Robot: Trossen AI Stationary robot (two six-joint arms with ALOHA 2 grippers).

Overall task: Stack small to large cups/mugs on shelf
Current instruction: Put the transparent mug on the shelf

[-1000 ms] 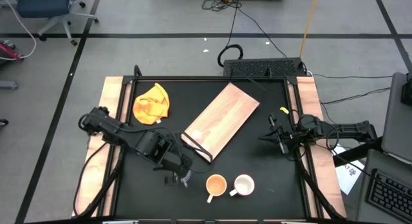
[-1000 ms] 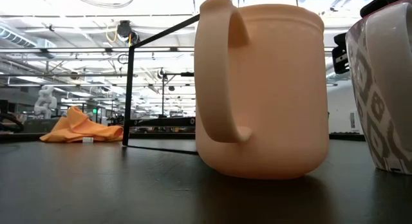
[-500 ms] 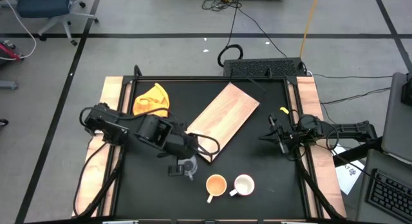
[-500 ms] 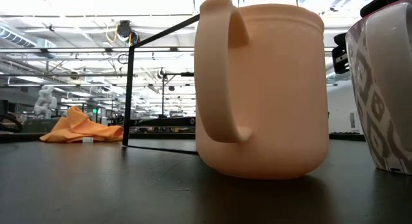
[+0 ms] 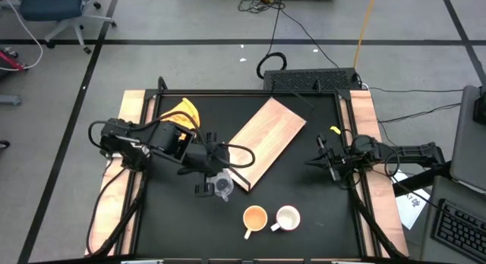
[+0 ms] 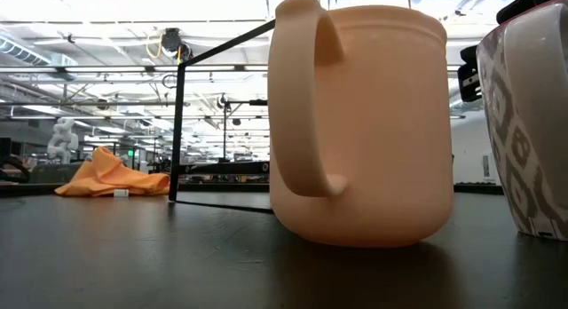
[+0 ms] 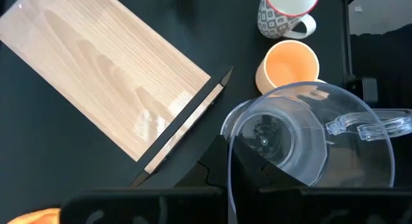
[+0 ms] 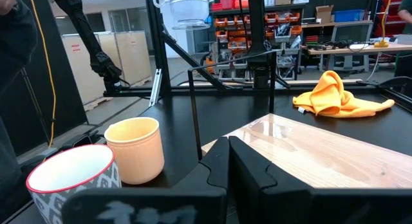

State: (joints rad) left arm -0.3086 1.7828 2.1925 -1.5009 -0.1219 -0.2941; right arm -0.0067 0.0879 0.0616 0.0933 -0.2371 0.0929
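Note:
The clear glass cup hangs above the table by the shelf's dark near end, with my left gripper shut on it; the right wrist view shows it high over the table. The light wooden shelf lies flat and slanting mid-table. The yellow-orange mug and the white mug stand upright side by side near the front edge. My right gripper waits shut and level at the right edge. My left gripper pinches the glass cup's wall at the rim, on the side opposite the handle. One finger shows through the glass, inside, and the other is outside. The fingers slant steeply down from above. The cup hangs clear of the table, mouth upward.
A crumpled yellow cloth lies at the far left, partly under my left arm. A thin black frame edges the table, with an upright post. Bare black tabletop lies between the shelf and the mugs.
My left gripper, still shut on the glass cup, has risen and gone toward the far edge, from beside the yellow-orange mug to the shelf's dark near end. The cup has travelled with it, clear of the table.

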